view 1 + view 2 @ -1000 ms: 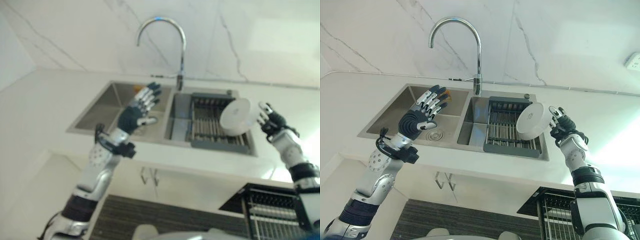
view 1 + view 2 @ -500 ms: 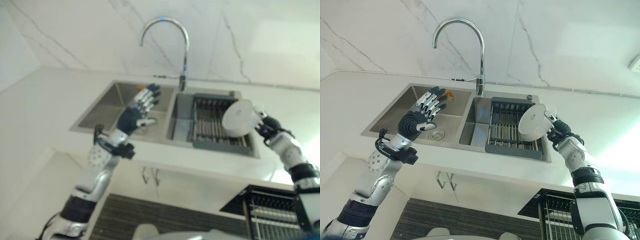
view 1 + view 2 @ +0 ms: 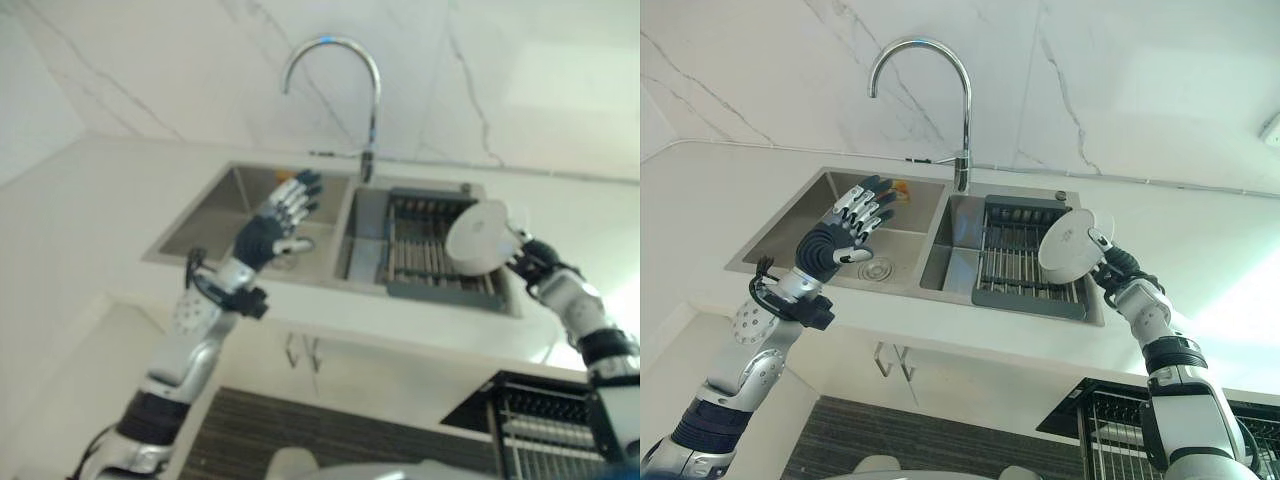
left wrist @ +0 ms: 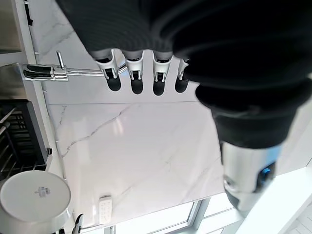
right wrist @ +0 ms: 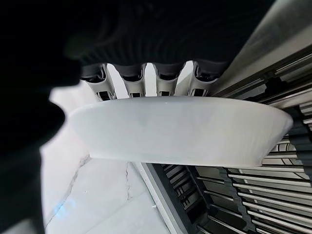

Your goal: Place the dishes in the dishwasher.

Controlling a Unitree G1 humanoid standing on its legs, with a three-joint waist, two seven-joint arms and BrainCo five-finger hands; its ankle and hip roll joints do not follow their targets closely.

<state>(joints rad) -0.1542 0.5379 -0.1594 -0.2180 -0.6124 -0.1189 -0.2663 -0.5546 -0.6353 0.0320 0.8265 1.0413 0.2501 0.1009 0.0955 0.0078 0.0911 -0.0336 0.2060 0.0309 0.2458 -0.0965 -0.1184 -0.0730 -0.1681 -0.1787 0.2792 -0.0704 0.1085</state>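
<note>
The white bowl (image 3: 1072, 243) is up in the air, gripped by the right hand (image 3: 1118, 268), tipped on its side with its base showing toward the camera. It hangs over the right end of the dark drying rack (image 3: 1020, 260), which sits in the right basin of the steel double sink (image 3: 840, 205). In the right wrist view the fingers (image 5: 165, 83) are curled over the bowl's rim, the bowl's pale wall stretching across in front of them and the rack's bars visible beyond it. So the right hand is grasping the bowl, clear of the rack.

Over on the other side, the left hand (image 3: 845, 228) is raised above the left basin, fingers straight and spread, holding nothing. Its wrist view looks past its dark fingertips (image 4: 137, 86) to the marble wall (image 4: 136, 151) and catches the bowl from afar.

The chrome tap (image 3: 938, 95) arches up from the back edge of the sink, between the two basins. The white surface (image 3: 1200, 240) runs around the sink. Below the front edge of the surface, at the lower right, a wire dishwasher rack (image 3: 1110, 425) stands pulled out.
</note>
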